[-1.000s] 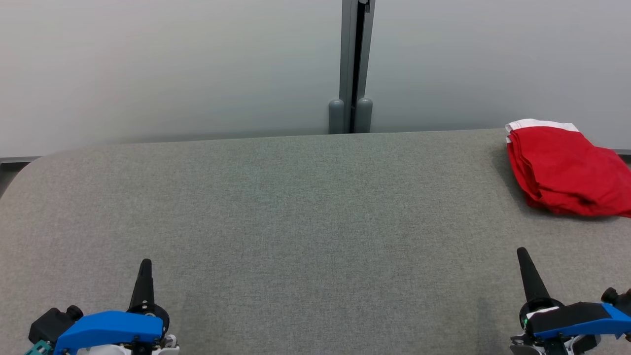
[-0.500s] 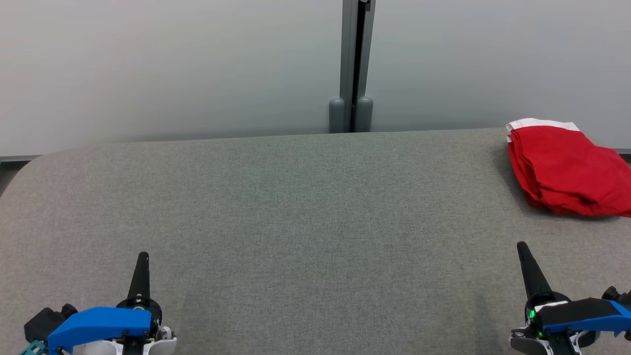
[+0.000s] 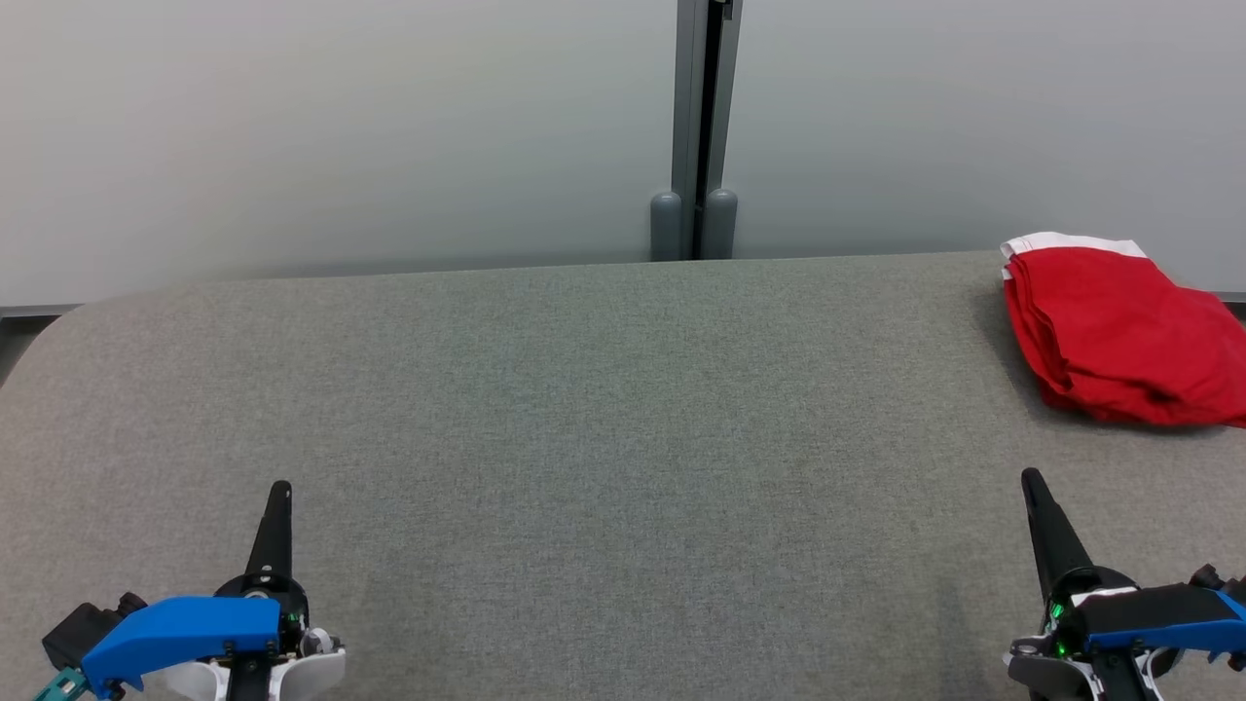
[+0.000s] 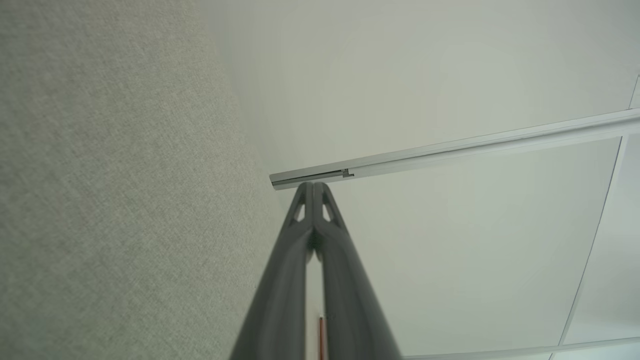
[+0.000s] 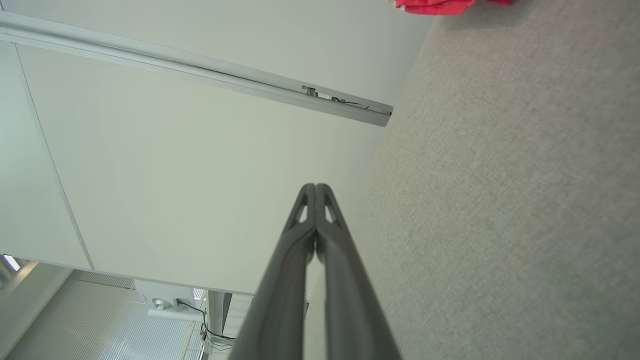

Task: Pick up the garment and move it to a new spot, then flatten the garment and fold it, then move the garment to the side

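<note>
We judge the final move-aside step complete: the folded garment (image 3: 1119,336) lies at the table's (image 3: 584,438) far right, left gripper (image 3: 280,489) and right gripper (image 3: 1029,477) clenched empty, so only parking the arms remains.

the left gripper (image 4: 314,187) rises from the middle of the bottom edge. its two dark fingers (image 4: 280,300) run upward and converge, and the tips press together with no gap between them. each tip carries a small triangular cut-out. lower down, a narrow slot separates the fingers, and a thin red strip (image 4: 320,337) shows through it at the bottom edge. a grey woven fabric surface (image 4: 110,190) occupies the left part of the view. a pale wall panel (image 4: 450,260) occupies the right part. a metal rail (image 4: 450,148) crosses the panel from just above the fingertips to the right edge. a thin seam (image 4: 595,240) runs down the panel near the right edge.
</note>
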Robot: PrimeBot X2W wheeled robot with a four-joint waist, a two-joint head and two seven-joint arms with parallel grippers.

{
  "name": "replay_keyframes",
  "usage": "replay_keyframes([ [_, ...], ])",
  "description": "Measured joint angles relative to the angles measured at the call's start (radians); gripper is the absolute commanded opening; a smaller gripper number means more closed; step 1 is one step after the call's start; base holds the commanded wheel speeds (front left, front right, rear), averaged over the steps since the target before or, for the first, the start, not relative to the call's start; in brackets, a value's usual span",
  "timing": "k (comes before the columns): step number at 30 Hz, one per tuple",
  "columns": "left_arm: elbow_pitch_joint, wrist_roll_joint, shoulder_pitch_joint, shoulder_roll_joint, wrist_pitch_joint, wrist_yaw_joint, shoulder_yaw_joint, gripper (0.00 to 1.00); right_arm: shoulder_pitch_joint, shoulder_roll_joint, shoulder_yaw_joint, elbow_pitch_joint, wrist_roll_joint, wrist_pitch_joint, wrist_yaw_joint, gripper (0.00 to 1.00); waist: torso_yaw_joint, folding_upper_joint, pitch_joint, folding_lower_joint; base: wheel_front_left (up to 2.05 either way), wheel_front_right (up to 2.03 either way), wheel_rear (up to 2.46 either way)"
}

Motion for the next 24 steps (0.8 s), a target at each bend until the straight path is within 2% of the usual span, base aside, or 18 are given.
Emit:
replay_keyframes([
  [24, -0.034, -0.161, -0.015, -0.013, 0.047, -0.007, 0.035, 0.00, -0.019, -0.002, 0.000, -0.008, 0.191, 0.031, 0.000, 0.00, 0.002, -0.0002, 0.005, -0.0001, 0.00, 0.00, 0.00],
])
